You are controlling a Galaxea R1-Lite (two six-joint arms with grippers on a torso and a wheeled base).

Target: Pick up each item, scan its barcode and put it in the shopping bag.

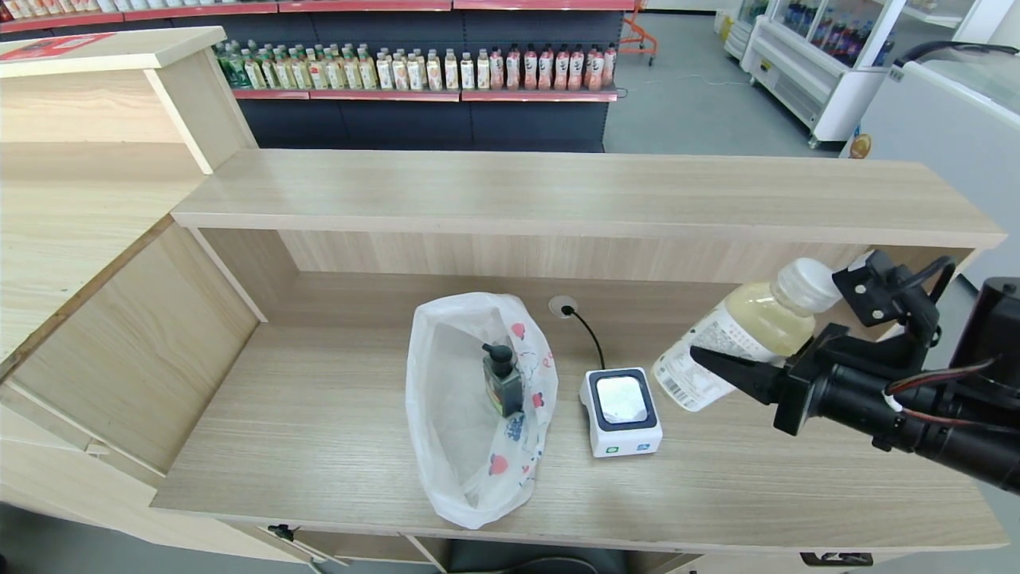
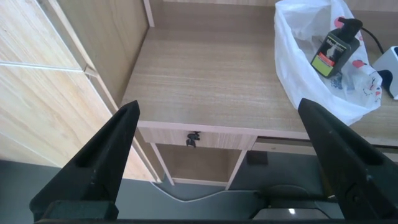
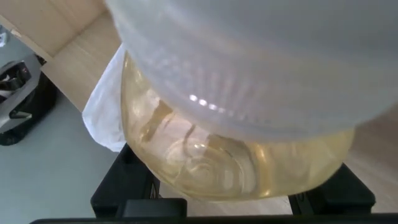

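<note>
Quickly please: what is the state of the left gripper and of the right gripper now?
Left gripper: open, holding nothing.
Right gripper: closed on the drink bottle, held in the air beside the scanner.

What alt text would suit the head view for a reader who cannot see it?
The right end effector holds a pale drink bottle tilted in the air, right of a white barcode scanner on a wooden counter. Left of the scanner lies an open shopping bag with a dark pump bottle inside.
</note>
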